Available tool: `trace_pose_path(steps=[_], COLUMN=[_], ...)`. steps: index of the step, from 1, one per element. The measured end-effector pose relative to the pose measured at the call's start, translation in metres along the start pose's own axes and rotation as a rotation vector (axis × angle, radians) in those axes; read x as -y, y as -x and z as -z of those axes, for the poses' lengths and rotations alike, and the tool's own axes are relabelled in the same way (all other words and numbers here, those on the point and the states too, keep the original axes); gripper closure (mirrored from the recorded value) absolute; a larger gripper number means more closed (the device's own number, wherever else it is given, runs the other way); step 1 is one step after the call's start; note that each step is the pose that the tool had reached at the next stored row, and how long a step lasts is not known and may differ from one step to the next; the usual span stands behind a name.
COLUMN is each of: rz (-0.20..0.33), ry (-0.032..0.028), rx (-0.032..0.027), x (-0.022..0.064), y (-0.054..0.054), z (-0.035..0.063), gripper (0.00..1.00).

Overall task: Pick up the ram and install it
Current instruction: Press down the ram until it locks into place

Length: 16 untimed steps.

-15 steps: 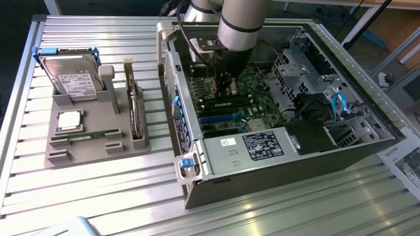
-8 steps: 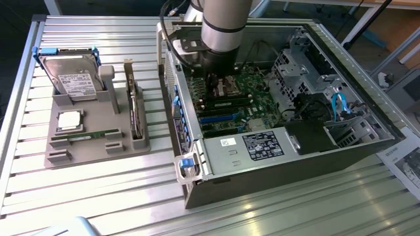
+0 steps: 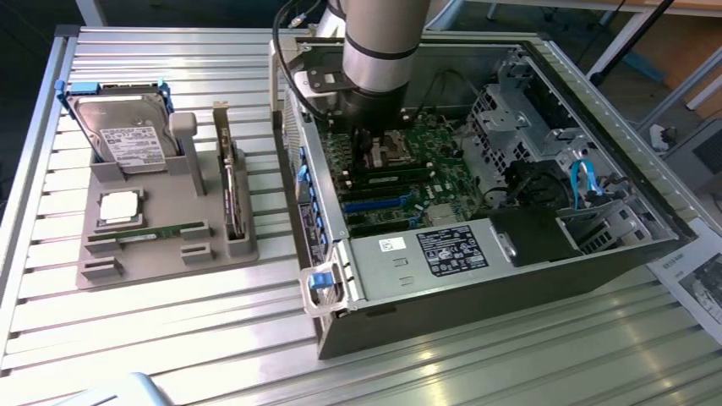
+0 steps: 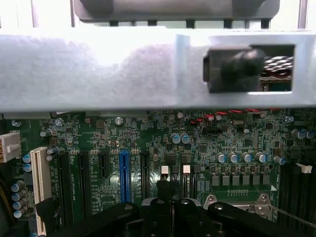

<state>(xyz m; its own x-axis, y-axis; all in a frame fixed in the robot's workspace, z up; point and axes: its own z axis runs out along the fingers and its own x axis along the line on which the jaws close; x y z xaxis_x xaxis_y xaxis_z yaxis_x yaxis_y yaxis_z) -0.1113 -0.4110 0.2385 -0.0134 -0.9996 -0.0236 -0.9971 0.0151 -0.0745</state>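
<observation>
Slatted worktop [image 3: 169, 338] carried grey tray [image 3: 215, 249] near its left edge, open PC case [image 3: 474, 262] at centre. Ram [image 3: 158, 230] lay in tray slot, front part, beside processor [image 3: 122, 207], untouched. Gripper [image 4: 170, 202] pressed together, empty, hung inside case over motherboard [image 4: 148, 143]. Judged step: pickup not yet done; needs arm out of case, over tray, fingers spread astride ram

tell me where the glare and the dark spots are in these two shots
Exterior view: strong light washes out the ribbed table, while the inside of the computer case sits in shadow under the arm. Wrist view: the metal case wall is blown out white and soft, the motherboard below dim but legible.
</observation>
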Motion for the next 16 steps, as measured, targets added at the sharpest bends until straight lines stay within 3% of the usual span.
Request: trace_pose_path(steps=[4,16], rz=[0.0,0.0], ry=[-0.0001,-0.0029], rx=[0.0002,0.0002], x=[0.0036,0.0034], y=[0.0001,0.0], z=[-0.0004,-0.0049], gripper=[0.9,0.9])
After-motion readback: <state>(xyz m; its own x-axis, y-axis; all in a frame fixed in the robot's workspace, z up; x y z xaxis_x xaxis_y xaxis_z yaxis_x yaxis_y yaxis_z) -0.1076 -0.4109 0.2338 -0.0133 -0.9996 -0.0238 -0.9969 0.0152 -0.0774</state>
